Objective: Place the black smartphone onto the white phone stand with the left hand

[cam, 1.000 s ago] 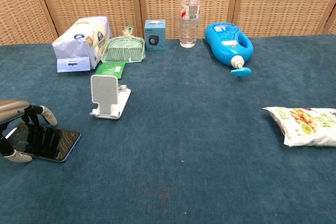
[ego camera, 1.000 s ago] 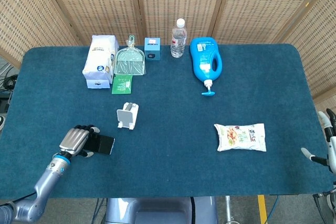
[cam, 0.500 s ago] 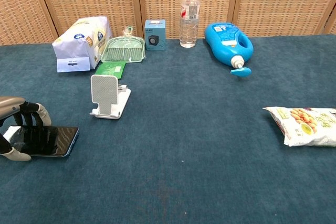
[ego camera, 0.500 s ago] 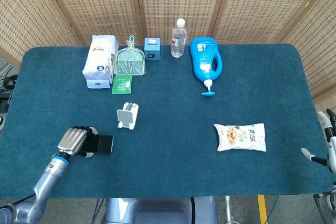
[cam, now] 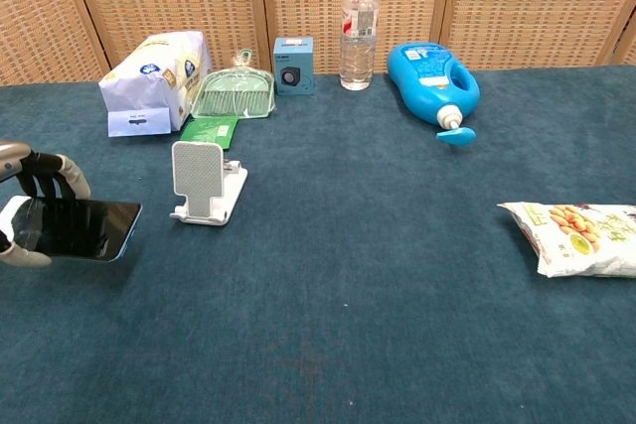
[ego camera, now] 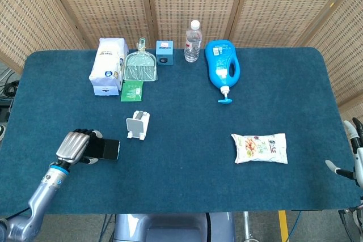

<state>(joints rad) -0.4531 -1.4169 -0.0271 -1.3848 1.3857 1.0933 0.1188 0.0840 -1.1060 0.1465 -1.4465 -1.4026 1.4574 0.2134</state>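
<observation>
Left hand (cam: 35, 220) clamped on black smartphone (cam: 87, 229), now lifted off table (ego camera: 187, 185), no longer flat. White phone stand (cam: 206, 184) at two o'clock, near. Grasp secured; carry next. Right hand (ego camera: 351, 151) partly visible, open and empty.

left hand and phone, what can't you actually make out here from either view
- Left hand: chest view cuts it at the left edge, so wrist and arm are missing.
- Black smartphone: head view shows it too small to read the contact; the fingers cover part of its screen in chest view.
- White phone stand: its ledge shows only small in head view.
- Right hand: cut off at the right edge, though visibly open.
</observation>
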